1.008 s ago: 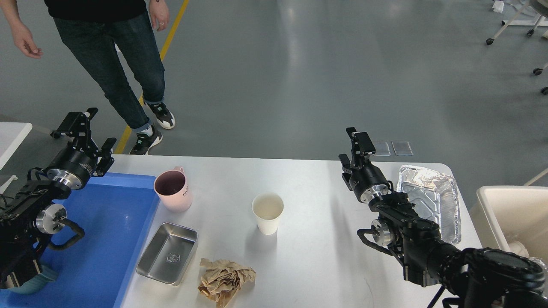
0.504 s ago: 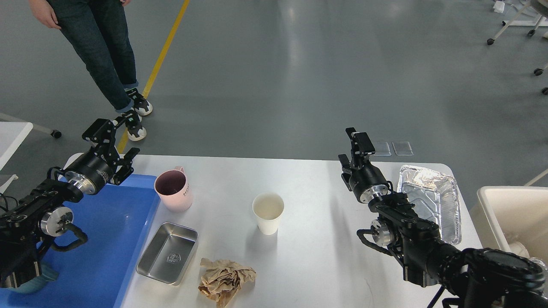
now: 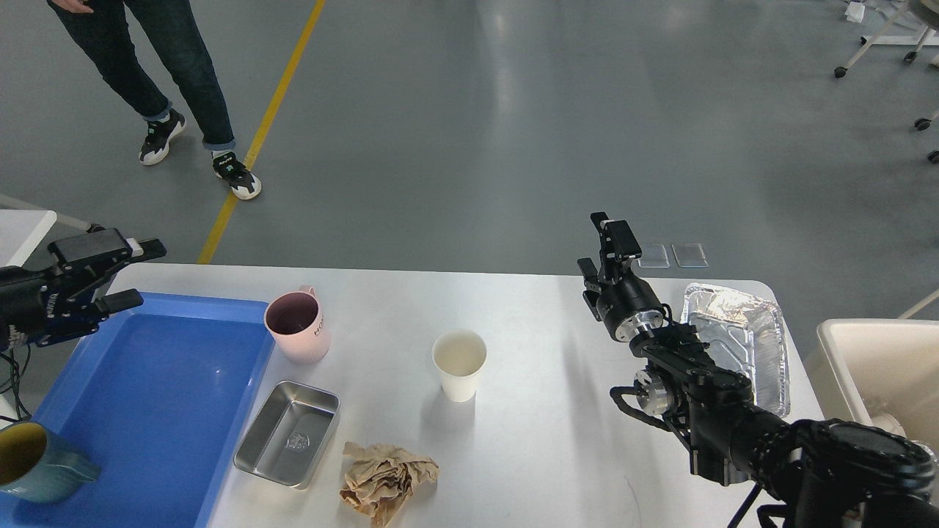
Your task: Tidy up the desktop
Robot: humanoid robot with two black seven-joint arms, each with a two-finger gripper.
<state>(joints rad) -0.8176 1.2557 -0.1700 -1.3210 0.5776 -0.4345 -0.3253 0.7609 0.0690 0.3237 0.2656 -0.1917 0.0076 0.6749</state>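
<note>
The desktop (image 3: 528, 440) was seen as a wide surface in view, running from the near edge to the grey floor (image 3: 469, 132) at the far side.

Nearest, a crumpled brown paper (image 3: 386, 480) was noted lying on the white top, just right of a small steel tray (image 3: 287, 433). At the near left corner a teal mug (image 3: 33, 462) with a yellow inside was recorded standing in the blue tray (image 3: 161, 411), which covered the left end of the desktop.

Further in, a white paper cup (image 3: 459, 364) was observed upright near the middle of the top, apart from everything else. A pink mug (image 3: 296, 326) was seen upright to the far left of it, just beside the blue tray's right rim. At the right end a foil tray (image 3: 741, 341) was noted, partly hidden behind the right arm, and a cream bin (image 3: 877, 367) was seen beyond the table's right edge.

The left gripper (image 3: 136, 275) was recorded above the blue tray's far left corner, fingers spread apart and empty. The right gripper (image 3: 605, 246) was seen raised over the far edge, just left of the foil tray, with nothing held; whether its fingers were apart could not be told.

On the far floor, a person's legs (image 3: 169, 81) were observed beside a yellow line (image 3: 257, 139).
</note>
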